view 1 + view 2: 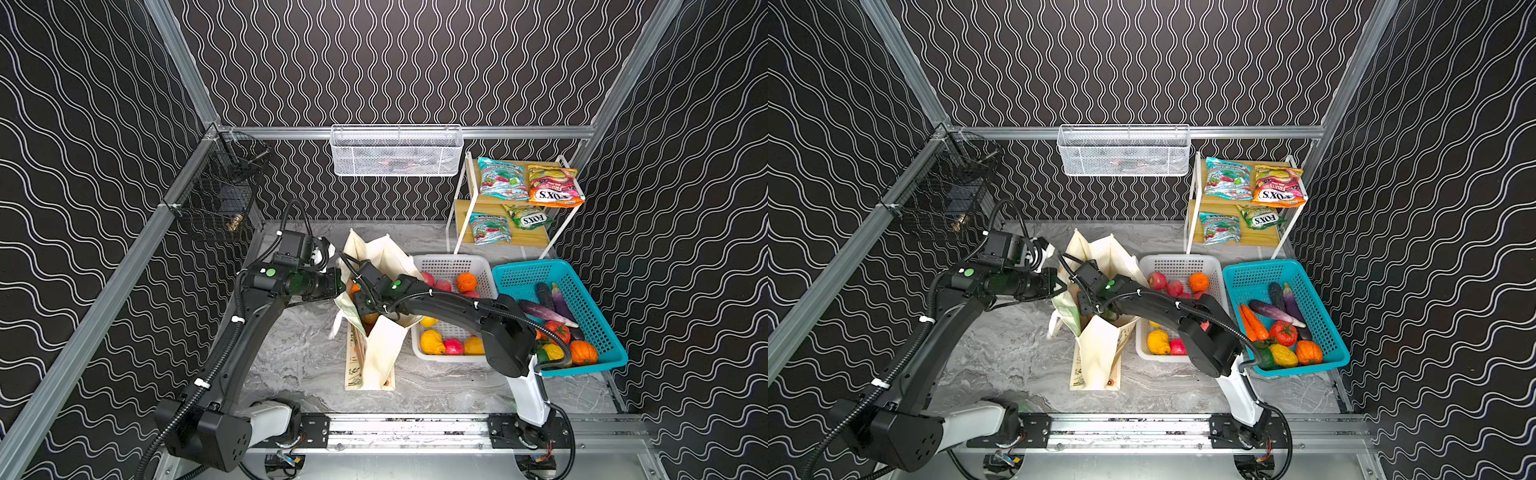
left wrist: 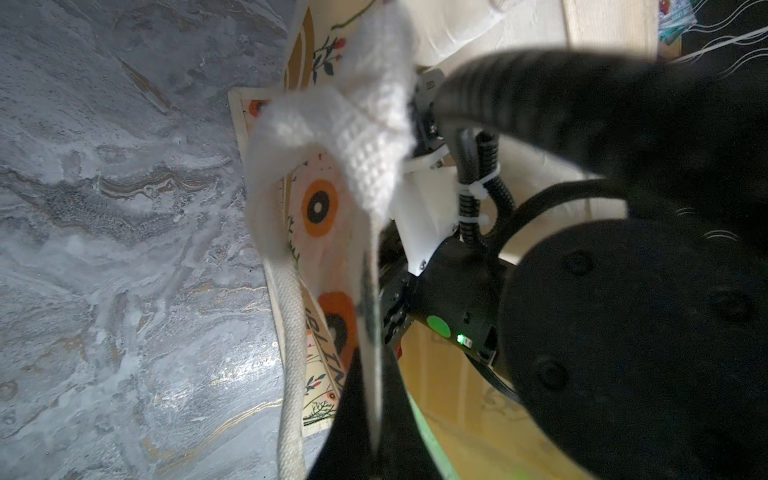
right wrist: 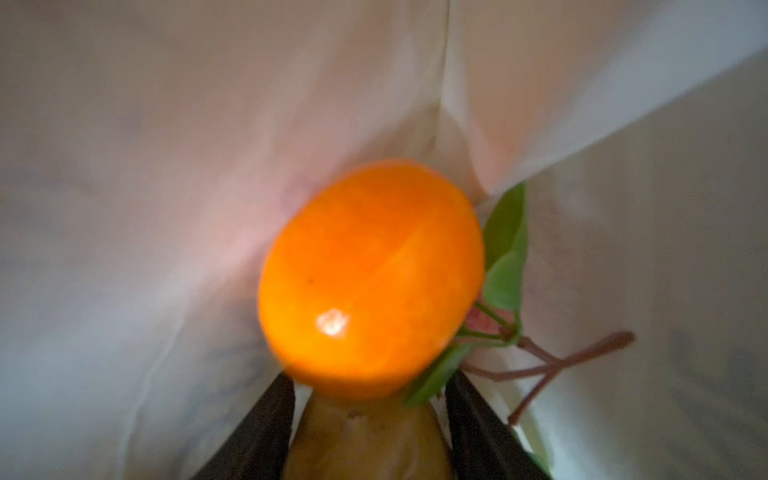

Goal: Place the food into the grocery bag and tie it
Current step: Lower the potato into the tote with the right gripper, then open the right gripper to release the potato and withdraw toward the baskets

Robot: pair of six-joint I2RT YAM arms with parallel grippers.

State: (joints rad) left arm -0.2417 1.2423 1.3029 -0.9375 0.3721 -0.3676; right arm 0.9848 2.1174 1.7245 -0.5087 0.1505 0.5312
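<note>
Where the two arms meet, the cream grocery bag point(image 1: 376, 353) stands upright on the grey tabletop point(image 1: 291, 357) with its mouth open. The left claw point(image 2: 374, 370) is squeezed together on the cloth at the bag's top edge, on the left side. A thick white strap point(image 2: 291, 332) loops beside it. The right claw point(image 3: 369, 386) is down inside the bag. Its two black fingers point(image 3: 257, 432) are apart. A shiny orange point(image 3: 370, 282) with green leaves and a brown twig is just past the fingertips, against the bag's pale inside wall, and it looks blurry. Something yellow-brown shows in the gap between the fingers, but I cannot tell what it is.

Just right of the bag is a white basket point(image 1: 451, 262) with yellow, pink and red fruit in it. Right next to that is a teal basket point(image 1: 602, 332) holding purple eggplants, a red tomato point(image 1: 557, 331) and carrots point(image 1: 1250, 322). Farther back stands a small shelf point(image 1: 462, 220). On its top board a teal candy packet point(image 1: 500, 179) and an orange FOX'S packet point(image 1: 555, 188) lie side by side, and two more packets lie on the board below. A white mesh basket point(image 1: 397, 151) hangs on the back wall, and a black wire basket point(image 1: 216, 195) hangs on the left wall.
</note>
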